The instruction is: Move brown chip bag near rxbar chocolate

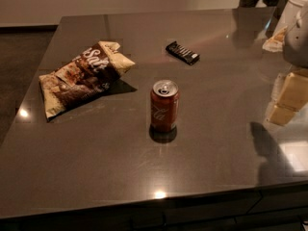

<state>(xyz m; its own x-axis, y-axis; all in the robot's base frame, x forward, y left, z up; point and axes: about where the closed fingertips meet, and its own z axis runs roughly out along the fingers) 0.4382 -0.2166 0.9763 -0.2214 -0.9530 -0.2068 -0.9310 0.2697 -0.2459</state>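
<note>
The brown chip bag lies crumpled at the left of the table, well apart from the rxbar chocolate at upper centre. A soda can stands upright below the bar. The gripper hangs at the right edge, away from all three. It is wide open. The bag appears untouched, so the move is likely not yet begun.

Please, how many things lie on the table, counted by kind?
Chip bags: 1, the brown chip bag
Bars: 1, the rxbar chocolate
Cans: 1, the soda can
Total: 3
The end effector is at the right edge of the table, apart from all three.
</note>
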